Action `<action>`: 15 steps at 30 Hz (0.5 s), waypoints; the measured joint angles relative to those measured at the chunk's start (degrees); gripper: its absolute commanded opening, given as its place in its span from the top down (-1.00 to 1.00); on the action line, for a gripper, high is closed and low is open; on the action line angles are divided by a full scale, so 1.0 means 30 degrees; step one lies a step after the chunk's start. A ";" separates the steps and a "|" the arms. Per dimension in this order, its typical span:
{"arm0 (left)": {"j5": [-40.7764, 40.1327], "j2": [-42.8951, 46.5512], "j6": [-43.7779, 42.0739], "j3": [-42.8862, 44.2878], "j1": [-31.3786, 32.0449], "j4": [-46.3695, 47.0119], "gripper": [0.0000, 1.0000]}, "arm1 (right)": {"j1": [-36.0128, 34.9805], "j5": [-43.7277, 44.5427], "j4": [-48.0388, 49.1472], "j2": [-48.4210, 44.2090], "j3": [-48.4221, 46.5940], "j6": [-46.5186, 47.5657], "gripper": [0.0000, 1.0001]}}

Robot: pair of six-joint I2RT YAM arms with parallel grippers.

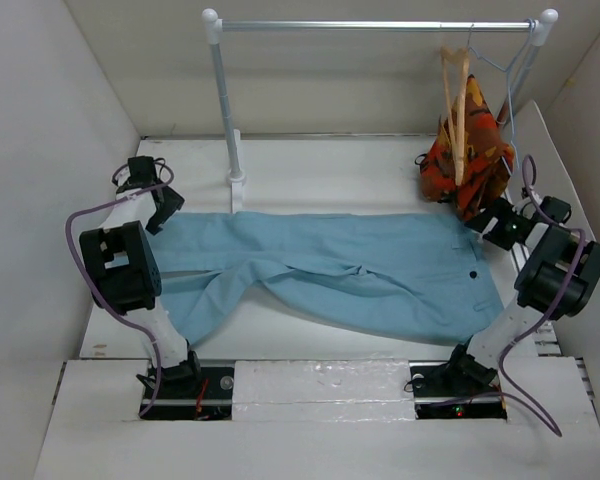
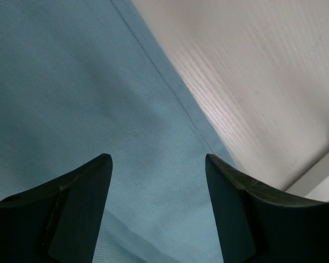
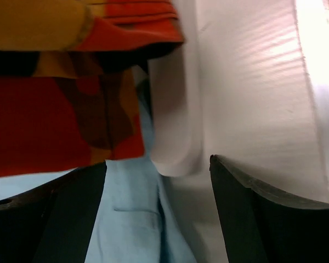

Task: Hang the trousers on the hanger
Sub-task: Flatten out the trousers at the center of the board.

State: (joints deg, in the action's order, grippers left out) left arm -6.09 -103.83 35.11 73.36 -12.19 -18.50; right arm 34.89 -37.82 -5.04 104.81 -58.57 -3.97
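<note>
Overhead and wrist views of the table (image 1: 310,160). The trousers (image 1: 330,270) lie flat across the table between the two arms, waist to the right and legs running left. The far leg lies straight and the near leg bends toward the front left. A dark button (image 1: 473,273) marks the waistband near the right end. The left gripper (image 1: 163,212) hangs over the end of the far leg, at the cloth's far left corner. Its wrist view shows both fingers spread wide, blue cloth filling the gap between them and a stitched edge running diagonally beside bare table. Whether the fingertips touch the cloth cannot be told. The right gripper (image 1: 488,222) sits at the far right corner of the waist, its fingers likewise spread and pinching nothing. Between them its wrist view shows a strip of blue waistband, a white rounded part and white surface. The hanger (image 1: 458,105) hangs by its hook from the right end of the rail (image 1: 380,25) at the back, well apart from the left gripper and above and behind the right one. An orange-red garment (image 1: 472,155) hangs just behind the hanger, its lower edge coming down near the waist corner, just beside the right gripper. A wire hanger (image 1: 492,62) hangs on the rail to the right of the wooden one. Trousers and hanger are apart.
</note>
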 measured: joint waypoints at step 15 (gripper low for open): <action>-0.0641 -0.1989 -0.0248 0.0503 -0.0226 -0.0867 -0.37 | -0.1020 0.0554 0.1435 -0.3198 0.4874 -0.1698 0.76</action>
State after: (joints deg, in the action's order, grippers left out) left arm -8.01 -109.80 34.37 74.87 -12.86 -21.10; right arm 31.83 -36.16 -0.73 95.22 -43.94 -9.06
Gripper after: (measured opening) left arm 0.692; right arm 0.259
